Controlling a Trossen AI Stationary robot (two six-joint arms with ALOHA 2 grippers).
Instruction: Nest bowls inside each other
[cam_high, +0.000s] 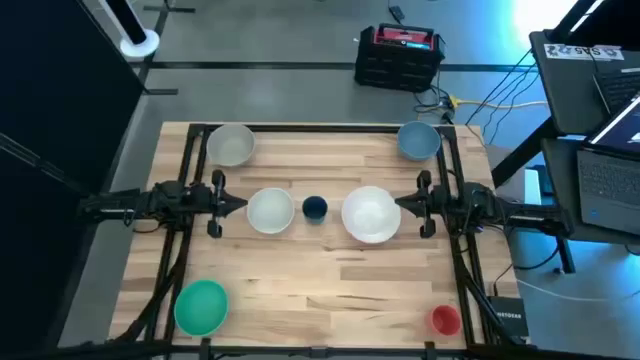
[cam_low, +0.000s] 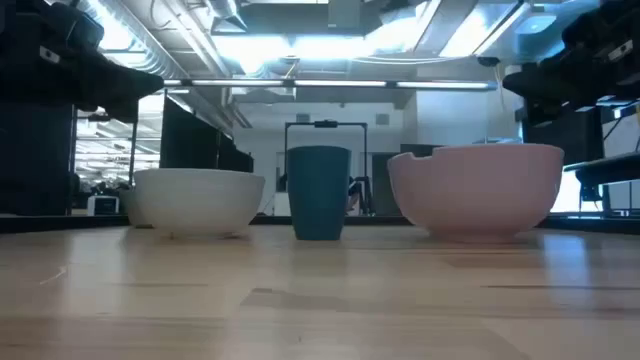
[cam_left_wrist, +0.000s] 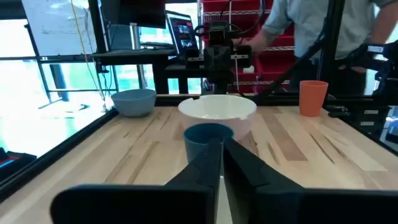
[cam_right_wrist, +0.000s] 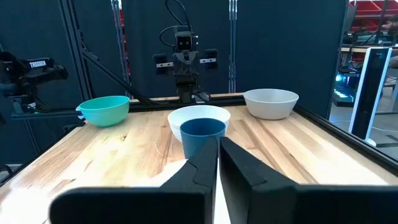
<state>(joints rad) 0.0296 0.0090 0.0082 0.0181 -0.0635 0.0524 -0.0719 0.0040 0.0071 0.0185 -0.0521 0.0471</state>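
Waiting at the start line, nothing nested yet

Both arms sit parked facing each other, left gripper (cam_high: 238, 204) and right gripper (cam_high: 404, 203) with fingers pressed together, holding nothing. Between them: smaller white bowl (cam_high: 269, 211), dark blue cup (cam_high: 315, 207), large white bowl (cam_high: 371, 214). Grey-white (cam_high: 231, 145), light blue (cam_high: 418, 140), green (cam_high: 201, 306) and red (cam_high: 445, 319) sit at the corners, probably spread out so each is easy to grab.

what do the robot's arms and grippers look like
Both arms are dark, near-black, and slim, with black cables trailing along them. The left gripper and right gripper each end in two dark wedge-shaped fingers tapering to a point. Small white markings are visible on them.
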